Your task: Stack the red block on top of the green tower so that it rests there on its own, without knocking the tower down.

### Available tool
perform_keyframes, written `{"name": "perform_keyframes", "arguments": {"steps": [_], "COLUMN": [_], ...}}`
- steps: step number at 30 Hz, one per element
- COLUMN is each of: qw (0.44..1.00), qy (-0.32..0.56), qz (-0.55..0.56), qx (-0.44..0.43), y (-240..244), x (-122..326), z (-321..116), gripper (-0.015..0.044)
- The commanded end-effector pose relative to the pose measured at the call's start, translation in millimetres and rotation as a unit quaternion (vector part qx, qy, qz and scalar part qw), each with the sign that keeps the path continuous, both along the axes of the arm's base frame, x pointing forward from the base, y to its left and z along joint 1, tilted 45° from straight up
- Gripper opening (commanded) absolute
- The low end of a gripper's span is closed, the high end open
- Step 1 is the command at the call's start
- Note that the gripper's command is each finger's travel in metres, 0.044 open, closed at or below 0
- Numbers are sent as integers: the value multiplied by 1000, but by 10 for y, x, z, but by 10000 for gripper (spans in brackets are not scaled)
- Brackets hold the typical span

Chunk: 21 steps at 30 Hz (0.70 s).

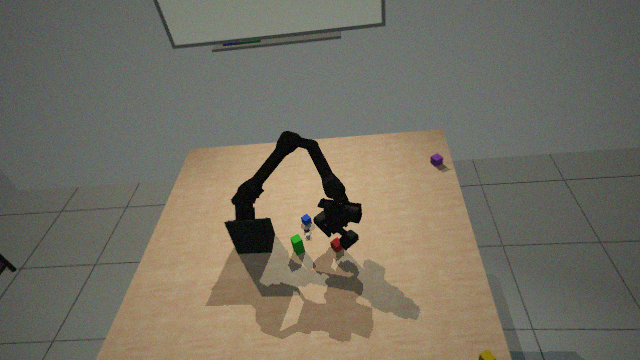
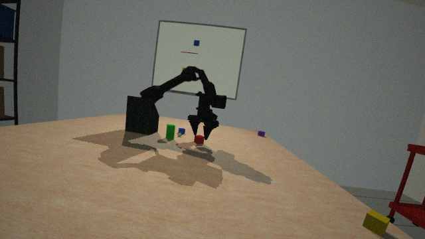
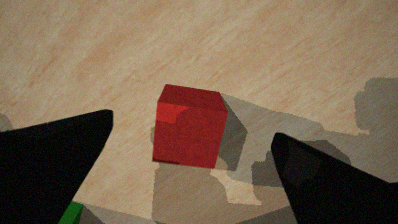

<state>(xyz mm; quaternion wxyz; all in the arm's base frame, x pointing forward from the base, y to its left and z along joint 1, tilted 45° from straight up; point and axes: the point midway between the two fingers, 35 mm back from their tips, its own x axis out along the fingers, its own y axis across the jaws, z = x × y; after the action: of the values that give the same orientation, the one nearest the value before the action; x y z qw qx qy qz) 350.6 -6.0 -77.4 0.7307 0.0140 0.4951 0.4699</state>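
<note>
Red block on the table between the fingers of the wide-open, empty gripper, green tower nearby

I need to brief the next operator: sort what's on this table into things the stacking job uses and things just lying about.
Belongs to the job:
small red cube
upright green block tower
open black parallel-jaw gripper, holding nothing

Just lying about:
small blue cube
small purple cube
yellow cube at the table's corner
</note>
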Motion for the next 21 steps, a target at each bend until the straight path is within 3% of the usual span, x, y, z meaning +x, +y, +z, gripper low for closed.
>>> {"name": "perform_keyframes", "arguments": {"steps": [1, 21], "qw": [1000, 1000], "qy": [6, 6], "qz": [1, 1], "qx": [3, 4], "y": [79, 156], "x": [-30, -29], "z": [-71, -144], "gripper": [440, 440]}}
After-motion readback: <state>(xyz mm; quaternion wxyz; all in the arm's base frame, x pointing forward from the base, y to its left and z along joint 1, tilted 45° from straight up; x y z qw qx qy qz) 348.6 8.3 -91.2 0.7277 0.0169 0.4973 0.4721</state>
